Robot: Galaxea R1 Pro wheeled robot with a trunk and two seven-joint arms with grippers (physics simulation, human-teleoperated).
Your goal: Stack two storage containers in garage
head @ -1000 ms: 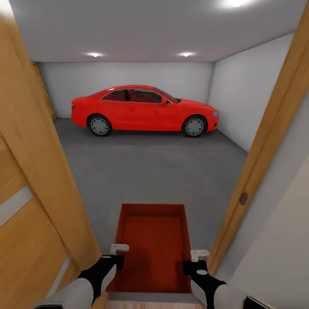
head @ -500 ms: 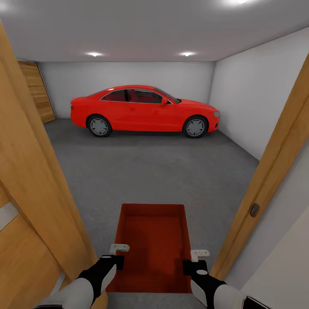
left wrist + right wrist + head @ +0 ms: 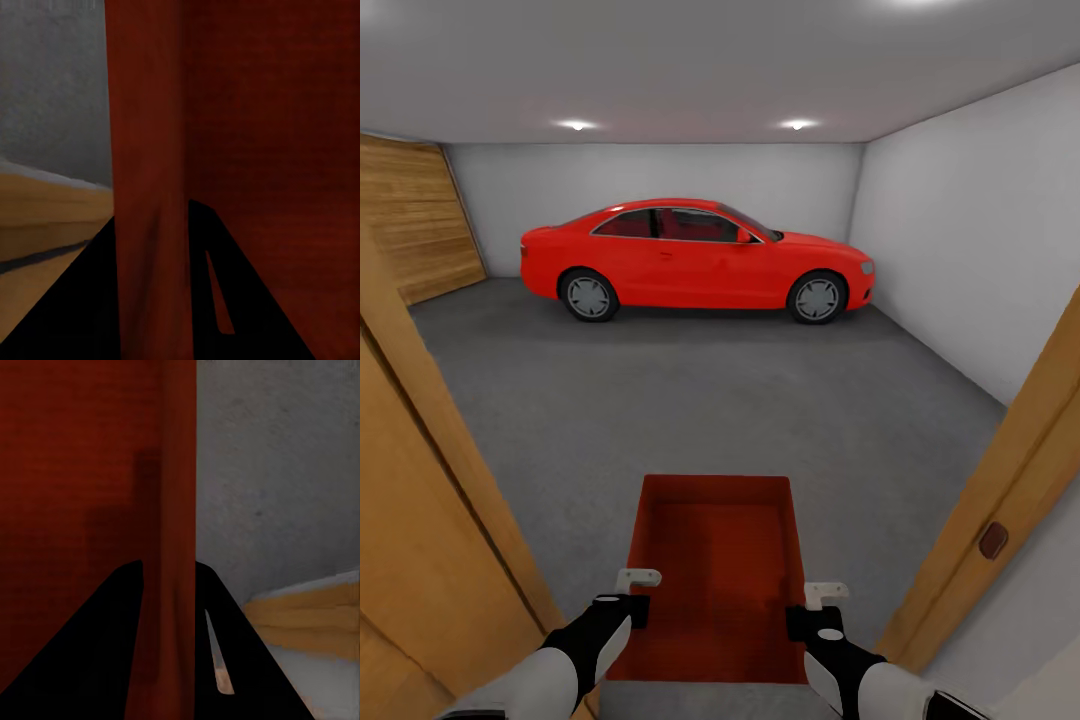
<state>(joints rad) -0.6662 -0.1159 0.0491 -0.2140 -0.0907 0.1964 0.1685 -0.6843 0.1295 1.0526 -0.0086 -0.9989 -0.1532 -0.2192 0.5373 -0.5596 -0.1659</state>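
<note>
I hold one orange-red open-top storage container [image 3: 715, 560] in front of me, above the garage's dark grey concrete floor [image 3: 690, 400]. My left gripper [image 3: 632, 600] is shut on its left wall [image 3: 146, 150], one finger on each side of the wall. My right gripper [image 3: 815, 612] is shut the same way on the right wall [image 3: 176, 510]. The container looks level and empty. The second container is out of view.
A red car [image 3: 695, 255] is parked across the far end of the garage. Wooden door frames stand close at my left [image 3: 420, 520] and right [image 3: 1010, 500]. A wooden plank door [image 3: 415, 225] covers the far left wall, and a white wall [image 3: 960, 230] runs along the right.
The whole view has moved forward through the doorway: the door frames slid outward and more garage floor shows. The container stays held between both grippers as before.
</note>
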